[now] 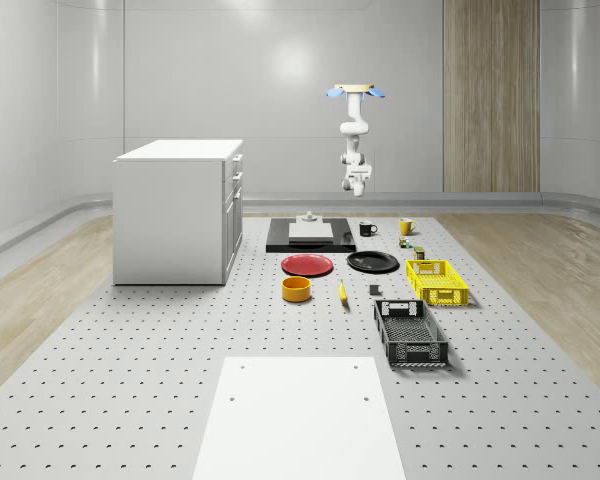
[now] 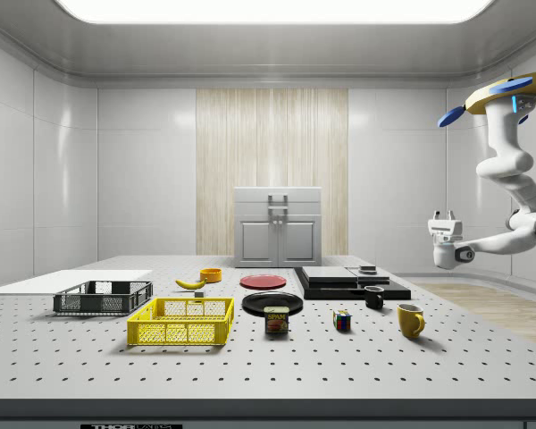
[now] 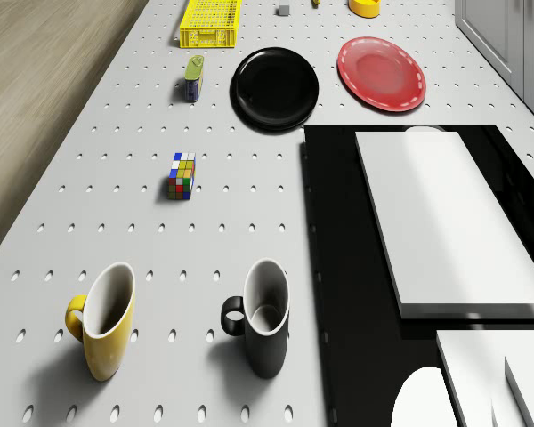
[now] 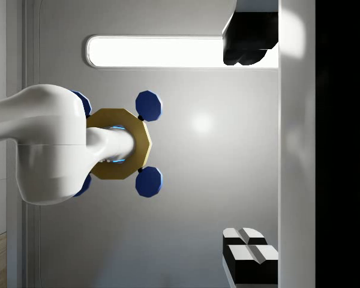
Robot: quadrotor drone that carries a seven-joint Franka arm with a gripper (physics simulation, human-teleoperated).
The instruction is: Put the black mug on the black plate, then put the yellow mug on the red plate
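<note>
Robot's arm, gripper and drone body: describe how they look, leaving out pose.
The arm is glossy white with rounded, jointed segments. It hangs from a flat, gold-yellow octagonal drone body carrying round blue rotors. The gripper is white with dark detailing; its fingers are black with pale grey-white pads. No cables or markings are visible.

The drone (image 1: 356, 92) hovers high at the far end, its arm (image 2: 516, 179) hanging down and bent. The gripper (image 2: 442, 217) points upward, its fingers (image 4: 249, 252) spread wide apart, holding nothing.
</note>
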